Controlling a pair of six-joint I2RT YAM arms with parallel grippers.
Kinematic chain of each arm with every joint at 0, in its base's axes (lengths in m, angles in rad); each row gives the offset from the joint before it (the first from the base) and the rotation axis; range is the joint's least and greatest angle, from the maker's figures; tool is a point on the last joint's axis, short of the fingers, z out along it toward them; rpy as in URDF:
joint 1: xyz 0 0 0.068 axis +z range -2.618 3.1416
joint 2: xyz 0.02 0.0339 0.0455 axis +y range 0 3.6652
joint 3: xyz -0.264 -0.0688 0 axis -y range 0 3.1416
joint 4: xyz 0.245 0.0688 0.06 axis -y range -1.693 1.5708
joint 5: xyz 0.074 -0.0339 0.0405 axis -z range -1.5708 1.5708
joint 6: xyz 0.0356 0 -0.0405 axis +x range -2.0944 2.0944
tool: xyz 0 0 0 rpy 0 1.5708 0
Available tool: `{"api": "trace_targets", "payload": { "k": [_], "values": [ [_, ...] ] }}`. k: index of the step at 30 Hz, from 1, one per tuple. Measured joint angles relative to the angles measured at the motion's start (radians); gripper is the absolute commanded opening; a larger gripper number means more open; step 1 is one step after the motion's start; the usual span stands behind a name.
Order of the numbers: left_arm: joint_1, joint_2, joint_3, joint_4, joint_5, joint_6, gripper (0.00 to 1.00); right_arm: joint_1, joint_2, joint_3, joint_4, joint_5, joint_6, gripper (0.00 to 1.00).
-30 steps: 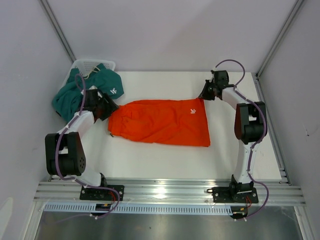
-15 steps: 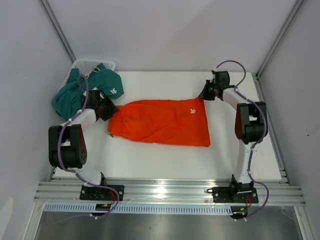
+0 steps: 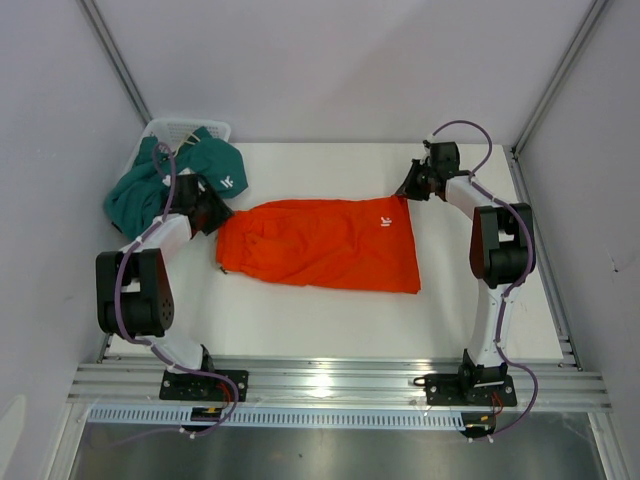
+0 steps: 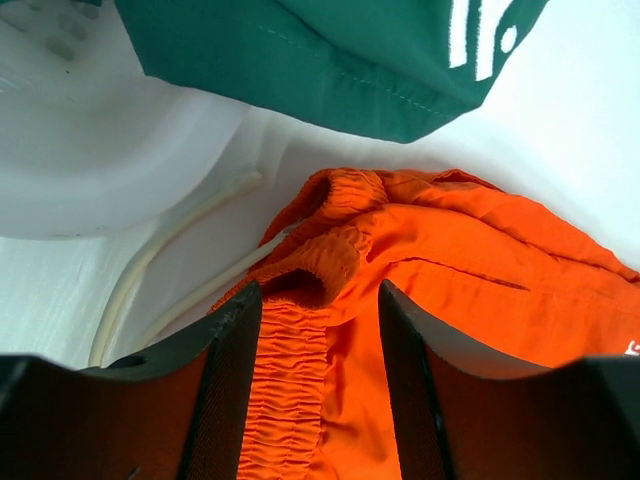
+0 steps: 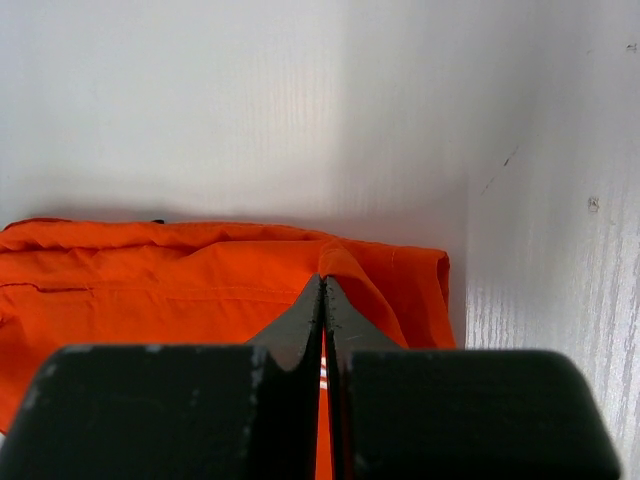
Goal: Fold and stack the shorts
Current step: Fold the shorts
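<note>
Bare white surface [image 3: 300, 320] lies open nearside of the flat orange-red fabric shorts [image 3: 320, 245]; the white mesh plastic basket [image 3: 186, 126] and draped teal green shorts [image 3: 215, 162] crowd the far-left corner.

No words or numbers can be read. A small white logo [image 3: 229, 183] is printed on the teal shorts [image 3: 128, 200], and a white emblem [image 3: 385, 222] on the orange shorts [image 3: 320, 245] (both too small to be deciphered).
</note>
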Motion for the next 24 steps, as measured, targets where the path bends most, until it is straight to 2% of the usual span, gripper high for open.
{"api": "trace_targets", "payload": {
  "k": [1,6,11,14,15,16,24],
  "values": [
    [0.000,0.000,0.000,0.000,-0.003,0.000,0.46,0.000,0.000,0.000,0.000,0.000,0.000,0.00],
    [0.000,0.006,0.008,0.002,-0.006,0.012,0.42,0.000,0.000,0.000,0.001,-0.008,0.000,0.00],
    [0.000,0.040,0.013,0.021,0.003,0.018,0.32,0.000,0.000,0.000,0.006,-0.016,0.000,0.00],
    [0.000,0.056,0.013,0.031,0.016,0.017,0.19,0.000,0.000,0.000,0.007,-0.018,0.000,0.00],
    [0.000,0.059,0.013,0.035,0.023,0.017,0.07,0.000,0.000,0.000,0.007,-0.018,0.000,0.00],
    [0.000,0.062,0.013,0.040,0.030,0.019,0.00,0.000,0.000,0.000,0.007,-0.018,0.000,0.00],
    [0.003,0.059,0.043,0.043,0.076,0.014,0.00,-0.008,-0.029,-0.082,0.052,0.002,0.013,0.00]
  ]
}}
